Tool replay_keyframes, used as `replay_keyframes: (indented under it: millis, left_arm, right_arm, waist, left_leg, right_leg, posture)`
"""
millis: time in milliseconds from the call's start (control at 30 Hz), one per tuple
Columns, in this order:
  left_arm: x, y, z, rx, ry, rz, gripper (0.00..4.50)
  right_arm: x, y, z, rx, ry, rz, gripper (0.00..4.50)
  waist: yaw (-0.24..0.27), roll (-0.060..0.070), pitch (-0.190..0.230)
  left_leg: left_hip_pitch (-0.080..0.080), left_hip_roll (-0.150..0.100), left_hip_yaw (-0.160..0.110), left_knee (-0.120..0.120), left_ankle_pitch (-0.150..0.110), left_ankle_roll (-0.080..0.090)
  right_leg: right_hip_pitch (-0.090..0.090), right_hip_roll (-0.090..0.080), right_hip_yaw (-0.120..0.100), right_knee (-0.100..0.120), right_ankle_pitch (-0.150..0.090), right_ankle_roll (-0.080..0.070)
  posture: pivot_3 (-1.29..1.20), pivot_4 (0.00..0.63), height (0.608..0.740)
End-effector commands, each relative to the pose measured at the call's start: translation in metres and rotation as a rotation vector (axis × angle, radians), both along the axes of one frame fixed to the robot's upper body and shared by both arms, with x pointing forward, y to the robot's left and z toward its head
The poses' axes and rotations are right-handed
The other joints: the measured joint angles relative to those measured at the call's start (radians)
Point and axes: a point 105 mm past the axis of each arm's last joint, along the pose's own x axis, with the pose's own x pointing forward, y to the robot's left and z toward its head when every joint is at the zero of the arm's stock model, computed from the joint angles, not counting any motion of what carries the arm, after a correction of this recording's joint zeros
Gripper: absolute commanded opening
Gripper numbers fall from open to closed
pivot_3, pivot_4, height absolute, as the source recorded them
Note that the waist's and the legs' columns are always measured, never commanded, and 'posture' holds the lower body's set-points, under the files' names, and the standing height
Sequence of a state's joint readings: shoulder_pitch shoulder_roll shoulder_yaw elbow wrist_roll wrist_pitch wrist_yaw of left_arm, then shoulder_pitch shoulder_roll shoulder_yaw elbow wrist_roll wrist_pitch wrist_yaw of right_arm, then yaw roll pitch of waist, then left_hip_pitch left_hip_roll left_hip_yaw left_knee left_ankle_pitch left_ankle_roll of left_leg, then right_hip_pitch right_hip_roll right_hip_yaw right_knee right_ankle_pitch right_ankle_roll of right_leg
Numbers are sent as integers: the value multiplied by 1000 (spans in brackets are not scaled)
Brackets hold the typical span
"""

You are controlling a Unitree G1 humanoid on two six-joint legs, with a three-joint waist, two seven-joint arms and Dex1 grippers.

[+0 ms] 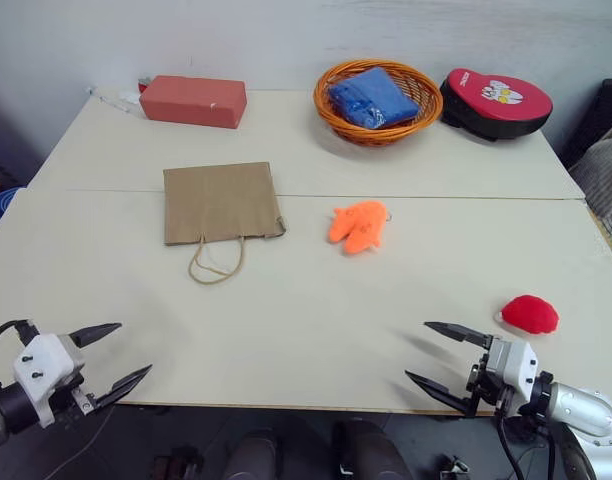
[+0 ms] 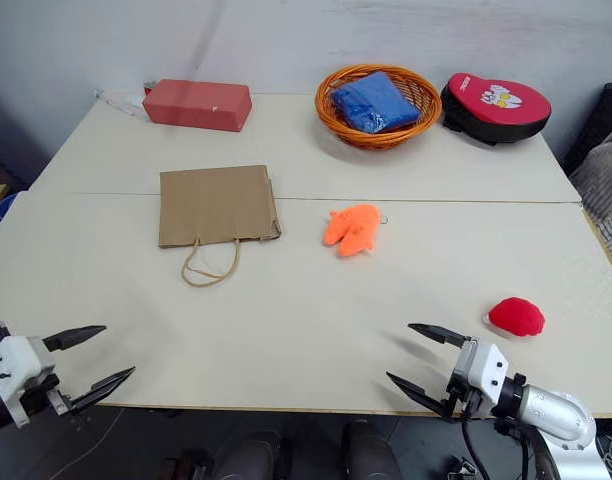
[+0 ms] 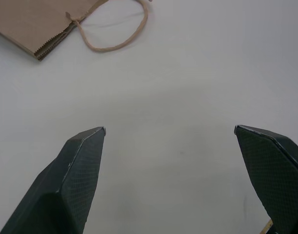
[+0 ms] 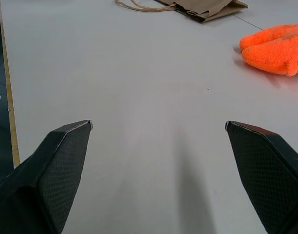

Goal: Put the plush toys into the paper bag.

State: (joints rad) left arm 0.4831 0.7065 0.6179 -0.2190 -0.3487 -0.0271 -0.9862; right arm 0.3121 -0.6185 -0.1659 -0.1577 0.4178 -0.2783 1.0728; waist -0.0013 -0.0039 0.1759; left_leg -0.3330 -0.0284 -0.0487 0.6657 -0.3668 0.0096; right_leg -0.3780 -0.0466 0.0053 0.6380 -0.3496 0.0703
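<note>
2 plush toys lie loose on the surface (image 1: 316,300) — the orange toy (image 1: 358,225) just right of the flat paper bag (image 1: 222,202), the red toy (image 1: 529,313) near my right gripper (image 1: 439,361). I see both grippers at the near edge, jaws wide apart and empty — left gripper (image 1: 110,357) well short of the bag.

The pale table (image 1: 316,300) bears a flat paper bag (image 1: 221,202), orange plush (image 1: 358,225), red plush (image 1: 529,314), basket (image 1: 378,100), red box (image 1: 193,100), and padded disc (image 1: 496,102).

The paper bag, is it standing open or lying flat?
Lying flat: the paper bag rests folded on the table, mouth closed, its string handles spread on the tabletop.
</note>
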Motion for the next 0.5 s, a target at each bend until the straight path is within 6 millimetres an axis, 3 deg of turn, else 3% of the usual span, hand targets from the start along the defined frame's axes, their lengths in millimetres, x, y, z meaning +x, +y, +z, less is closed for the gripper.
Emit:
replay_keyframes:
  millis: [33,233,367,500]
  left_arm:
    - [-6,-3,4,2,25,-40,4450]
    - [7,-13,23,-90,58,-97,4450]
    - [34,-20,45,-72,36,-143,4450]
    - [65,-34,64,75,-11,-258,4450]
  right_arm:
    - [0,-4,5,-4,-35,-6,4500]
    - [1,7,22,92,-101,6,4500]
    - [5,18,41,168,-157,-3,4500]
    - [8,28,60,242,-196,-21,4500]
  waist:
    - [0,0,0]
    - [1,0,0]
    - [6,1,1]
    - [1,2,1]
  left_leg:
    - [0,0,0,0,0,0]
    - [0,0,0,0,0,0]
    - [0,0,-2,0,1,-1]
    - [-1,0,-2,0,3,-6]
  right_leg:
    - [0,0,0,0,0,0]
    - [0,0,0,0,0,0]
    - [0,0,-2,1,0,0]
    - [-1,0,-2,1,0,0]
  posture:
    - [0,150,740]
    - [0,150,740]
    - [0,150,740]
    - [0,150,740]
